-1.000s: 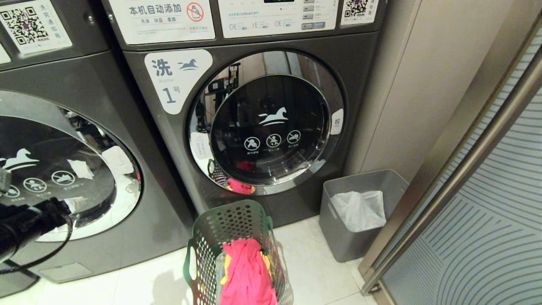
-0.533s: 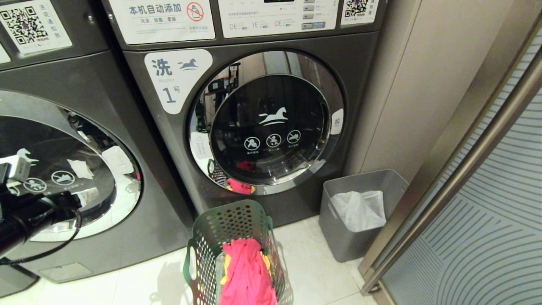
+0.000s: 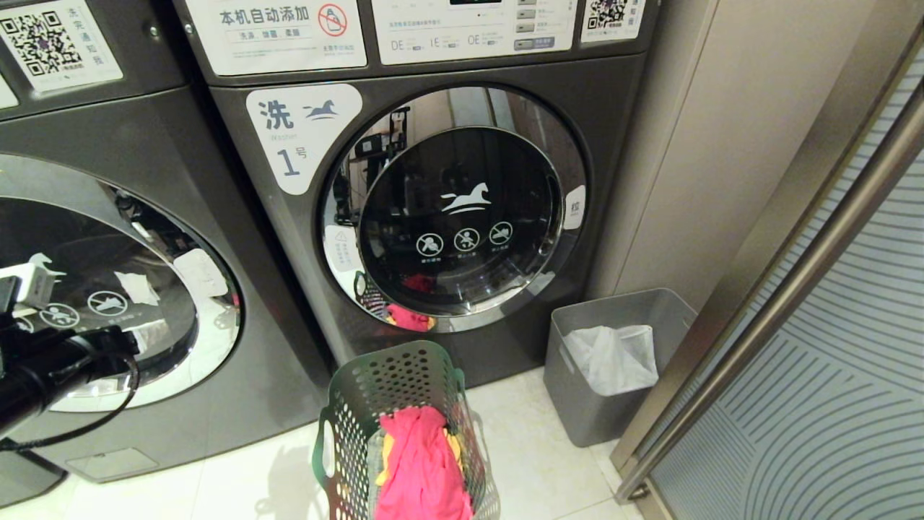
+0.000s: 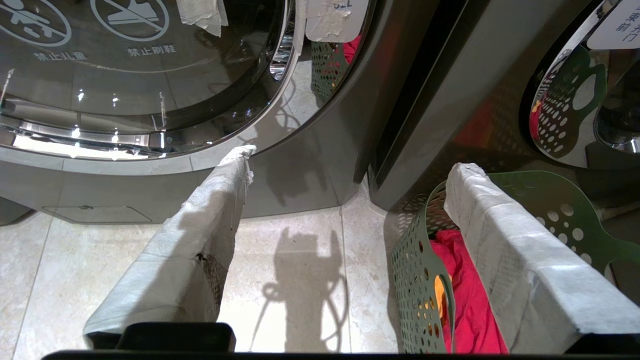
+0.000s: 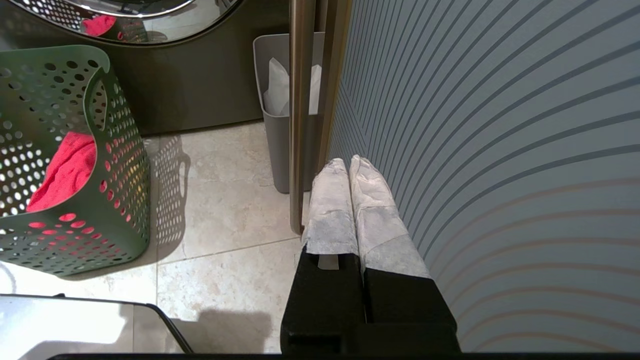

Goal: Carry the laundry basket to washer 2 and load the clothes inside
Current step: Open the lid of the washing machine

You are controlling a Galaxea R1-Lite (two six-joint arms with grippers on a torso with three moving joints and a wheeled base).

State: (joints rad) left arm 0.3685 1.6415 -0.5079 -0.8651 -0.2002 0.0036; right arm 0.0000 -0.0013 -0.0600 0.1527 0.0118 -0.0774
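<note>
The laundry basket (image 3: 404,426) stands on the floor tiles (image 3: 245,477) in front of the washer labelled 1 (image 3: 433,202), holding the pink-red garment (image 3: 422,462) with a yellow-orange garment (image 4: 439,300) beside it. The head view and the left wrist view show the left gripper (image 4: 345,195), jaws wide apart and empty, low before the left-hand washer (image 3: 108,289). Only the right wrist view shows the right gripper (image 5: 349,167), fingers pressed together, near the grey bin (image 5: 282,125). Since a second ago the left arm (image 3: 50,368) has moved slightly.
</note>
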